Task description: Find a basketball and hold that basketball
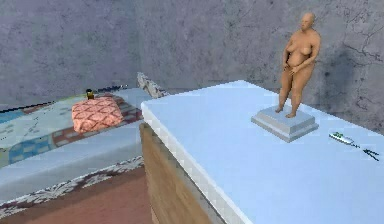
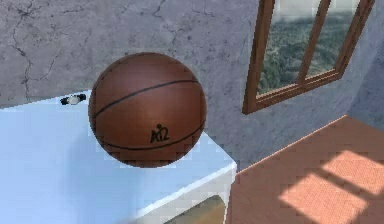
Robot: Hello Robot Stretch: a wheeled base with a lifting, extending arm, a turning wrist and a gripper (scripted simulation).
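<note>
One basketball (image 2: 147,110) at white tabletop (image 2: 40,165) corner (window (image 2: 300,50) nearby); arm pose, gripper state: cannot tell.

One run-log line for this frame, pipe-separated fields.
target: basketball large in arm side view, in front of pale tabletop | forward view: statue upright on grey base, bed at left

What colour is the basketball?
The basketball is reddish-brown with black lines, best seen in the arm side view.
</note>
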